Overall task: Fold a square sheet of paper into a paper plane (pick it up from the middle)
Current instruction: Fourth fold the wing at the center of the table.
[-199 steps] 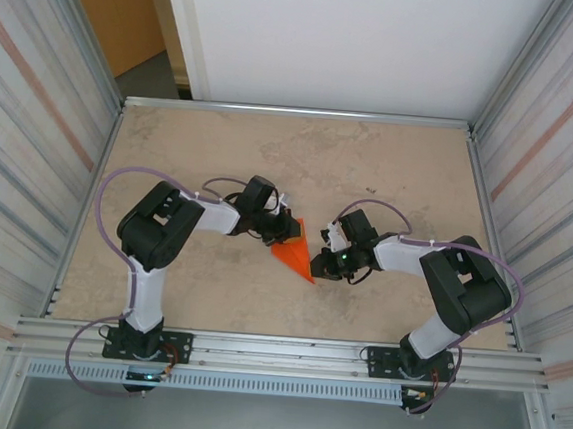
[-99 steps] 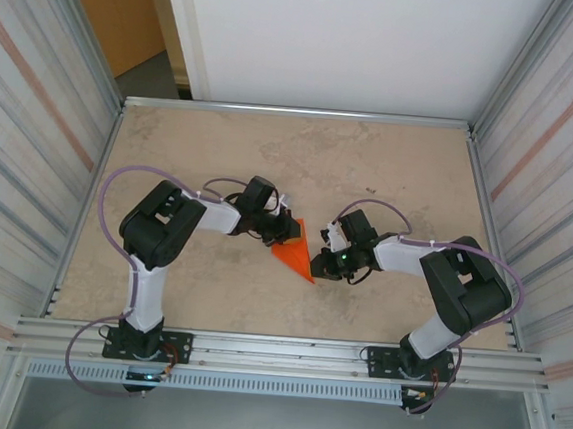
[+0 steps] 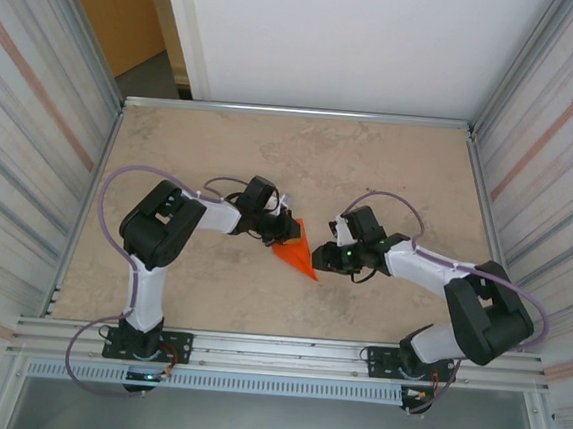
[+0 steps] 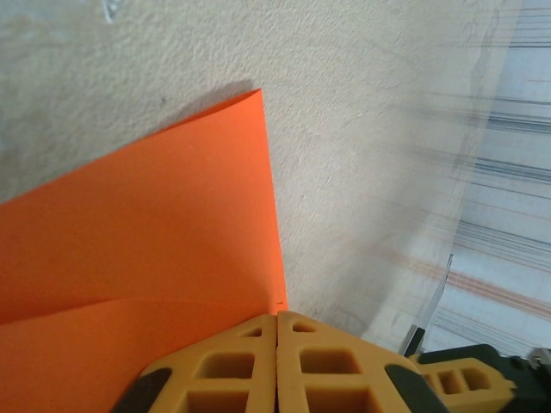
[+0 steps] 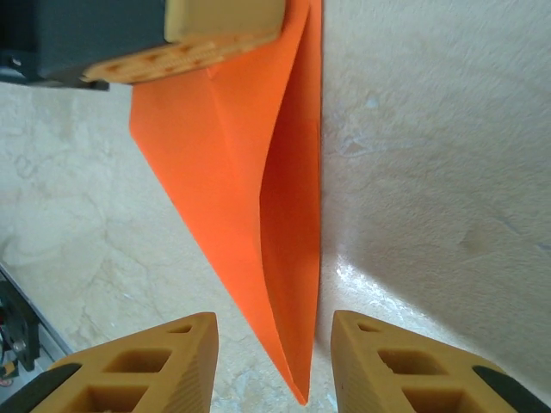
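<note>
The paper plane [image 3: 296,253] is a bright orange dart of creased layers lying flat mid-table, its point toward the near edge. My left gripper [image 3: 285,231] is shut, and its tips rest on the wide back end of the paper. In the left wrist view the joined yellow fingers [image 4: 276,320] sit at the edge of the orange sheet [image 4: 155,241], with no paper between them. My right gripper [image 5: 271,344] is open, low over the table, one finger on either side of the dart [image 5: 232,172] near its tip. One left fingertip [image 5: 224,30] presses on the paper's far end.
The beige table [image 3: 371,172] is bounded by pale striped walls on the left [image 3: 35,102] and right [image 3: 563,148] and by an aluminium rail [image 3: 285,350] along the near edge. Both arms reach inward and meet close together at the centre.
The right arm's elbow has swung outward to the right and toward the near edge, while its gripper stayed by the paper's tip. The left arm and the paper have hardly moved.
</note>
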